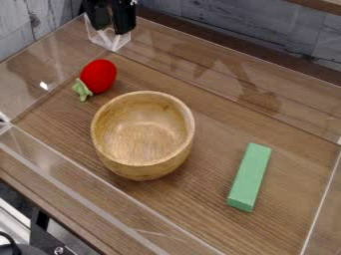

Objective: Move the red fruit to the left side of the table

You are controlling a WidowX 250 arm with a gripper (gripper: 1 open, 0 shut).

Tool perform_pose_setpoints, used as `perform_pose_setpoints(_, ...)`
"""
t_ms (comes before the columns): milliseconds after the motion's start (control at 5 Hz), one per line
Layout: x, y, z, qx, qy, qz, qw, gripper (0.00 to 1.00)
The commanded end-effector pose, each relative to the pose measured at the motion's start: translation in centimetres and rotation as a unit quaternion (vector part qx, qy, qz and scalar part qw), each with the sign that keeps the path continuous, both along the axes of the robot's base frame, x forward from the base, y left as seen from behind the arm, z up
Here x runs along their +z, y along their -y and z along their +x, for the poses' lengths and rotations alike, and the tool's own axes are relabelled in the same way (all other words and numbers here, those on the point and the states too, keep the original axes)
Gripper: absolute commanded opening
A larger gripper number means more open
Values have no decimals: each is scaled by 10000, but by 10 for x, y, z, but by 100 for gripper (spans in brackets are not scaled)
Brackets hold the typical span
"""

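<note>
Black and open, the two-finger gripper (112, 33) hangs at the top left of the view with nothing between its jaws, which stand only a little apart and point almost straight down. The small rounded red toy strawberry with its green leafy cap (96, 74) lies on the brown wood-grain tabletop (200, 110), free of any grip, below the gripper in the picture and slightly to its left, that is, nearer to the camera. The two are apart, with clear air between the fingertips and the fruit. The strawberry sits near the left clear acrylic wall (38, 62) and just beside the rim of the round light wooden bowl (143, 132), not touching it as far as I can tell; its green cap points toward the near left. The long green rectangular block (249, 176) lies well apart on the right. I judge that the fruit is already on the left side, so the placing looks done.
</note>
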State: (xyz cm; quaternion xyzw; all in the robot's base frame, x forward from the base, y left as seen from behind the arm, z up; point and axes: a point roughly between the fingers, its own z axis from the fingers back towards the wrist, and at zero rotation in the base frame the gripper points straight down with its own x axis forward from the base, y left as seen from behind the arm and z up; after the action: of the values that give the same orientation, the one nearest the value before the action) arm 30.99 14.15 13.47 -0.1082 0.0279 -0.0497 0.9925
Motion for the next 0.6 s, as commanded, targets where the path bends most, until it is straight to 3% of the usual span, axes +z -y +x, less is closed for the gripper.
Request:
perform_pose_setpoints(0, 23, -3, -7, 311, 274, 197, 9989, 100)
perform_pose_setpoints(400, 36, 26, -25, 788, 209, 172, 9965, 100)
